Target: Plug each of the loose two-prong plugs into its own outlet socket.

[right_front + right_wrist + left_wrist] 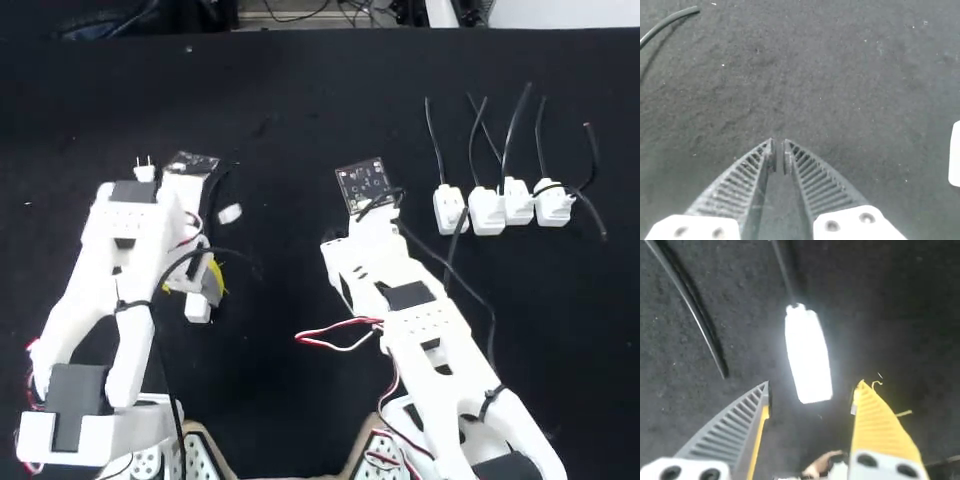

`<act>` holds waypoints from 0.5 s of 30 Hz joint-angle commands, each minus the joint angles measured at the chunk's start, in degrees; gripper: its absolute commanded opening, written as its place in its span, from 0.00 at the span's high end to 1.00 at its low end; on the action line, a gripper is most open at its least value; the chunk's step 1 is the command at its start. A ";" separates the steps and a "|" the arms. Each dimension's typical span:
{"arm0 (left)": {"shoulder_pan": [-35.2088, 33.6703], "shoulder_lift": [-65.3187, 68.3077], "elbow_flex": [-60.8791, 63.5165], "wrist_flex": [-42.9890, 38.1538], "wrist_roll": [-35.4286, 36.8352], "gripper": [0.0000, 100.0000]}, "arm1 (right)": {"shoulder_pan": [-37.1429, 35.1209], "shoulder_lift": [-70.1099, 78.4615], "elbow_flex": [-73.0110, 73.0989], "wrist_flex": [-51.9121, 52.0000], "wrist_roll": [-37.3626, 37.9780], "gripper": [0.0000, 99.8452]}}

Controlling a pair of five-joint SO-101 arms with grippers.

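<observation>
Table (pixel 300 100): the row of four corded white blocks (pixel 487 210) sits toward your far right edge, and I can't tell if any are mated. One two-prong plug (pixel 146 165) lies loose near the far left, but I can't say how much of the job is already behind you. Your left gripper (pixel 812 385) is spread wide, tips either side of a white corded outlet socket (pixel 807 350), not gripping it. Your right gripper (pixel 778 145) is pinched closed on nothing, over bare table.

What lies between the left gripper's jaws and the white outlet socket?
Only bare black cloth. In the left wrist view the near end of the white outlet socket sits between the open jaws of the left gripper, touching neither.
</observation>
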 commanded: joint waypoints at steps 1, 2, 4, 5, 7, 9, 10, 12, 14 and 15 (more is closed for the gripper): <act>-5.85 -0.44 3.21 -7.65 0.09 0.74 | 0.97 -2.15 -0.31 -1.49 -0.09 0.98; -7.78 -0.44 3.47 -8.70 -0.09 0.74 | 0.97 -2.15 -0.31 -1.49 -0.09 0.98; -11.38 -0.44 3.65 -9.67 -2.73 0.74 | 0.88 -2.15 -0.31 -1.49 -0.09 0.98; -13.14 -0.62 3.30 -9.49 -4.75 0.74 | 0.88 -2.15 -0.31 -1.49 -0.09 0.98; -16.40 -1.05 1.98 -9.41 -8.18 0.74 | 0.88 -2.15 -0.31 -1.49 -0.09 0.98; -19.65 -1.14 -1.54 -7.21 -9.85 0.74 | 0.88 -2.15 -0.31 -1.49 -0.09 0.98; -20.88 -1.05 -4.09 -5.19 -10.11 0.74 | 0.88 -2.15 -0.31 -1.49 -0.09 0.98; -22.81 -0.53 -8.40 -1.93 -10.20 0.74 | 0.88 -2.15 -0.31 -1.49 -0.09 0.98; -24.13 -0.44 -10.68 -0.79 -10.20 0.74 | 0.88 -2.15 -0.31 -1.49 -0.09 0.98; -24.84 -0.44 -10.51 -1.76 -10.29 0.74 | 0.88 -2.15 -0.31 -1.49 -0.09 0.98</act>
